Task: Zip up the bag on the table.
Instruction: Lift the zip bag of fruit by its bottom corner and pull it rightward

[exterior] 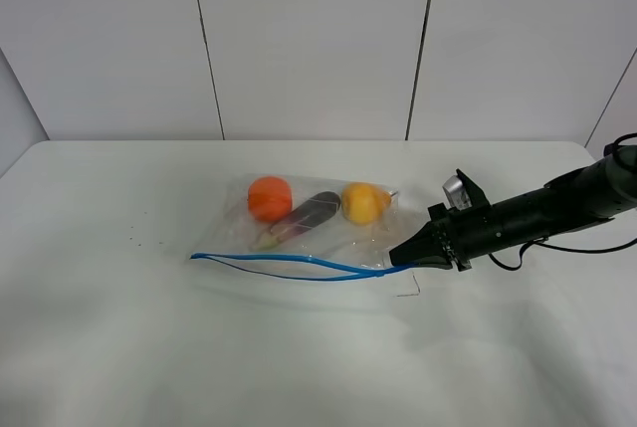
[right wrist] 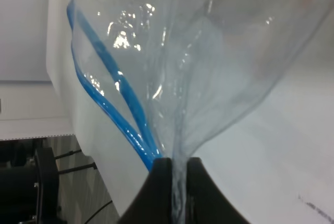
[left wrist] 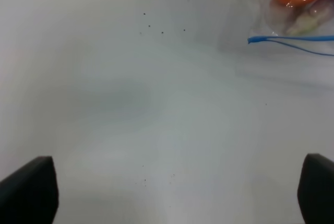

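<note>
One bag (exterior: 309, 233) is seen lying near the middle of the table (exterior: 119, 327), with three toy pieces inside: one orange (exterior: 270, 197), one purple (exterior: 309, 213), one yellow (exterior: 362, 202). Its two blue zipper tracks (exterior: 289, 260) are parted, and the corner where they meet is pinched in the right gripper (exterior: 400, 257). The left gripper (left wrist: 172, 188) is spread wide above bare table, touching nothing.

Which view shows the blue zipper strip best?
Exterior high: the whole blue zipper strip shows, its sides apart. Right wrist shows only the end at the right gripper; left wrist only the other end.
</note>
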Tool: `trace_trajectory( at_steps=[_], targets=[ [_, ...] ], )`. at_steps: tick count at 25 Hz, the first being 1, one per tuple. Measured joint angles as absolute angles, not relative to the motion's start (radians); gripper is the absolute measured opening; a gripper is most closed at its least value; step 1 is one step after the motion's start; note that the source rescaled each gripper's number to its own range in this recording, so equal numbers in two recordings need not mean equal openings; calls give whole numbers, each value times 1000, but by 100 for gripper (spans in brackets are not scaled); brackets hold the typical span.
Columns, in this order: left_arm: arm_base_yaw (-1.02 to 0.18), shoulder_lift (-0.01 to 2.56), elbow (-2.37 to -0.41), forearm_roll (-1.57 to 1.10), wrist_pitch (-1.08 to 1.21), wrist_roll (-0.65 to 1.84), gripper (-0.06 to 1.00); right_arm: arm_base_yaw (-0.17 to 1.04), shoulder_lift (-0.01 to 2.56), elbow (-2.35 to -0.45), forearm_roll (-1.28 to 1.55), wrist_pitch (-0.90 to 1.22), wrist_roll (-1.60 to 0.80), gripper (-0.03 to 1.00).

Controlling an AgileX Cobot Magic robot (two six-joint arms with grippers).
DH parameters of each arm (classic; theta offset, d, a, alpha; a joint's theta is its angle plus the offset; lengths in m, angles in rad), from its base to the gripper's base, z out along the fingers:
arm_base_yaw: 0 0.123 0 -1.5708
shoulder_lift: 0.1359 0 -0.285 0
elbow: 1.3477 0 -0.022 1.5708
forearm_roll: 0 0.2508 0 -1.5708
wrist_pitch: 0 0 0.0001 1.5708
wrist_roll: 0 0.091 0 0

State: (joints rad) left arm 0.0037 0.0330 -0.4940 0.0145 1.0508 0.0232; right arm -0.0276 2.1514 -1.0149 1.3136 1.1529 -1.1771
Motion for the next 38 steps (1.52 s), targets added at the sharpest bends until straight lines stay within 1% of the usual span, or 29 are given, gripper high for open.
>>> trace_trajectory(
  at_steps=[20, 25, 31, 38],
  targets=[
    [4, -3, -494, 15, 1051, 23, 100, -28, 2151, -1015, 1311, 1162, -1177, 0],
    [4, -3, -494, 15, 1051, 23, 100, -28, 2151, -1015, 1321, 1194, -1173, 0],
    [4, -3, -494, 16, 1051, 23, 100, -28, 2151, -1015, 1323, 1198, -1129, 0],
    [4, -3, -494, 17, 1051, 23, 100, -28, 2022, -1014, 1315, 1198, -1067, 0]
  ],
)
